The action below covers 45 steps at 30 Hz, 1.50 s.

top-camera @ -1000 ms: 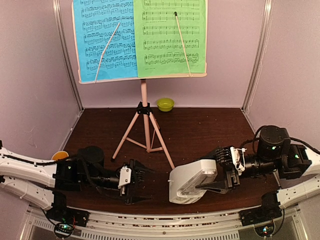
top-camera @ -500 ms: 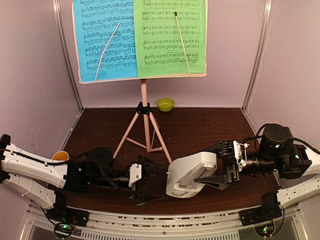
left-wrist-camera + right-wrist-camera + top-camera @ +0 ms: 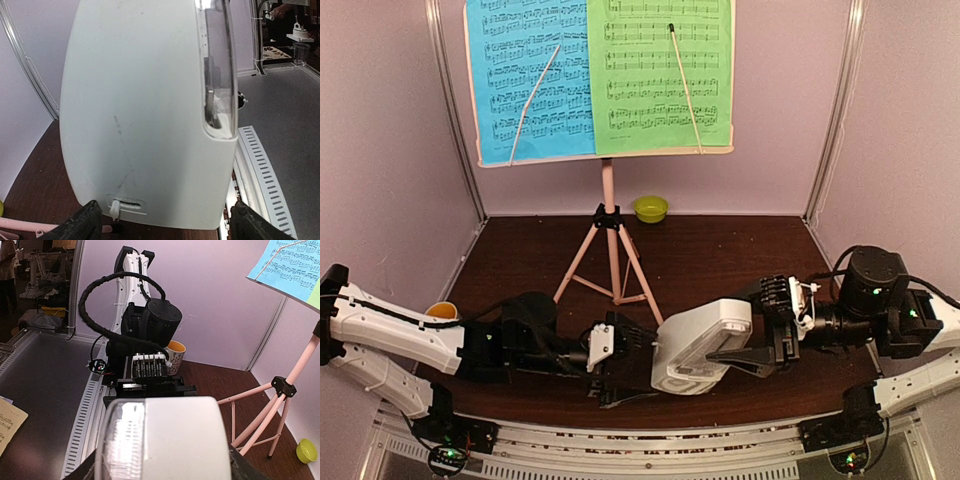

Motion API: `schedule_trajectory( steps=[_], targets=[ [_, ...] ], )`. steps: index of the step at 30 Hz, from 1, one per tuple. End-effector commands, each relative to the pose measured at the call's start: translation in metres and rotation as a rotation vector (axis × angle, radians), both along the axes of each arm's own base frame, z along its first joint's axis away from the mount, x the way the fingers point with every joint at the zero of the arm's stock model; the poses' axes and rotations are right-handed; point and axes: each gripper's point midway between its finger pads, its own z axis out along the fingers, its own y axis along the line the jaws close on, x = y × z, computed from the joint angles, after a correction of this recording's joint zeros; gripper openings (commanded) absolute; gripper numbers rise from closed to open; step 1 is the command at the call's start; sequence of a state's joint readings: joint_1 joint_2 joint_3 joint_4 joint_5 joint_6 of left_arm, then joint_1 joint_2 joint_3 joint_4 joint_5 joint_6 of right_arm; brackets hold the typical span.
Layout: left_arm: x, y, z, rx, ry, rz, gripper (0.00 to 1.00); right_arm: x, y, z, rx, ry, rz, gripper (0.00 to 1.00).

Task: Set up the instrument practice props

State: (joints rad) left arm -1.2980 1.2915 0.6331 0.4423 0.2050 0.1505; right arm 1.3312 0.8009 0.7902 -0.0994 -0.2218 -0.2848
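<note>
Between the wide-open, empty jaws of the left tool (image 3: pixel 628 360) sits one end of the white metronome (image 3: pixel 695 350), clamped tilted by the right tool (image 3: pixel 732 335) well above the desk (image 3: pixel 720 255), so the left should, I'd say, close squarely before the right releases.

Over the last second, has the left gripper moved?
Yes. Against the fixed music stand, the left gripper has slid right, closing on the metronome held by the right gripper.
</note>
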Motion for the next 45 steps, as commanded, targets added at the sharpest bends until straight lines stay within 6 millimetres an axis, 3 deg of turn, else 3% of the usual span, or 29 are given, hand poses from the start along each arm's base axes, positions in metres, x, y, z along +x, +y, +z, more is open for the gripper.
schedule_trajectory(
  steps=[1,17,25,29,36,40,45],
  targets=[
    [-0.001,-0.006,0.026,-0.080,-0.006,-0.006,0.89,0.000,-0.004,0.059,0.194,-0.047,-0.017,0.12],
    [0.001,0.003,0.020,-0.075,0.002,0.018,0.72,0.004,-0.004,0.057,0.195,-0.037,-0.037,0.11],
    [0.002,0.003,0.018,-0.071,0.002,0.027,0.71,0.005,-0.003,0.055,0.190,-0.035,-0.042,0.11],
    [0.006,0.009,0.022,-0.090,0.000,0.056,0.79,0.005,-0.001,0.052,0.174,-0.037,-0.041,0.11],
    [0.010,0.035,0.039,-0.130,-0.015,0.114,0.97,0.011,0.013,0.035,0.126,-0.026,-0.058,0.10],
    [0.003,0.042,0.057,-0.162,-0.022,0.081,0.98,0.017,0.029,0.034,0.113,-0.023,-0.070,0.10],
    [-0.009,0.029,0.072,-0.164,-0.018,-0.002,0.98,0.021,0.052,0.031,0.088,-0.015,-0.067,0.09]
  ],
)
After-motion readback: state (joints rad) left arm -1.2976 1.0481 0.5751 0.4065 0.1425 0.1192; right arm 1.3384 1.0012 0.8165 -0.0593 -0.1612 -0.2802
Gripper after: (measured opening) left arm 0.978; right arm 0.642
